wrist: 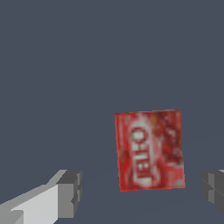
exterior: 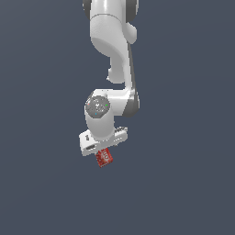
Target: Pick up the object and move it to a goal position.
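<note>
A plain dark grey-blue floor (exterior: 41, 183) carries only the small red box (exterior: 104, 158).

Lighting is even and moderately dim in both my views; no glare. My arm (exterior: 112, 41) shows soft shading toward 3 o'clock. Renders are coarse: the red box (wrist: 149, 149) print is blurred, edges pixelated.

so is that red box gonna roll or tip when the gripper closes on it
The red box looks flat-faced and lies on its broad printed side, so it probably won't roll or tip. It appears rigid, likely holding shape under a pinch. One finger sits farther off than the other, so the box may slide sideways first.
</note>
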